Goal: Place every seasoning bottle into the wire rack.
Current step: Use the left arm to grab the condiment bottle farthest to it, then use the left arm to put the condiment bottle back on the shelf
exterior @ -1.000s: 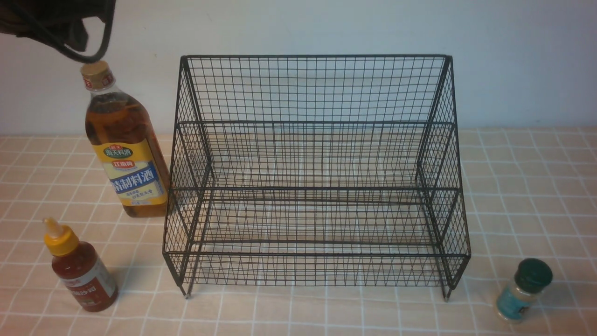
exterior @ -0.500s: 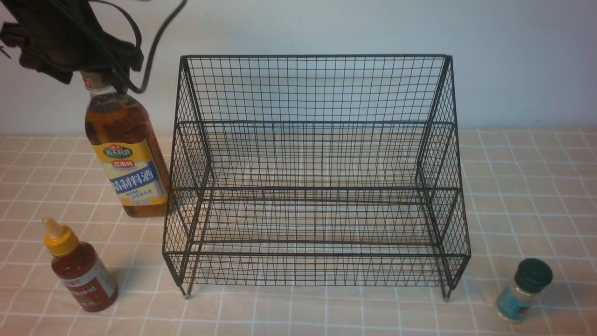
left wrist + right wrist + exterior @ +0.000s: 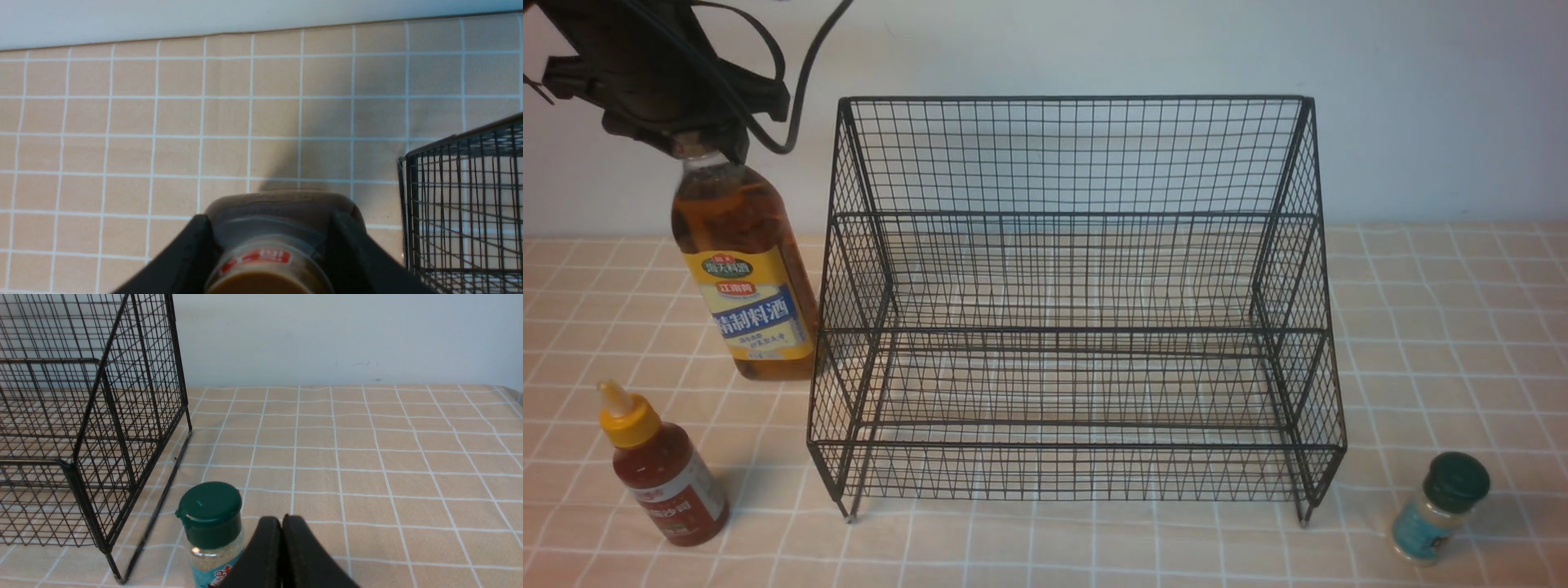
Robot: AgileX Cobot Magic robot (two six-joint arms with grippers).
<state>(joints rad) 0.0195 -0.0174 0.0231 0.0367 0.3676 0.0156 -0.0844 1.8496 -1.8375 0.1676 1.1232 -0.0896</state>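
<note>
The tall amber bottle (image 3: 743,269) stands on the table just left of the black wire rack (image 3: 1078,155). My left gripper (image 3: 698,143) sits over its top and hides the gold cap. In the left wrist view its fingers (image 3: 196,241) press on both sides of the bottle's neck (image 3: 269,261), so it is shut on it. The red-sauce squeeze bottle (image 3: 666,478) stands at the front left. The teal shaker (image 3: 1437,506) stands at the front right of the rack. My right gripper (image 3: 282,518) is shut and empty, close beside the shaker (image 3: 210,522).
The rack (image 3: 81,416) holds nothing and stands in the middle of the checked tablecloth (image 3: 1445,327), against a pale wall (image 3: 1421,98). Its left side (image 3: 461,212) is close to the tall bottle. A cable (image 3: 800,90) hangs from the left arm.
My left gripper came down from above the tall bottle onto its cap and closed on the neck. The bottle shifted very slightly. The other bottles and the rack stayed put.
</note>
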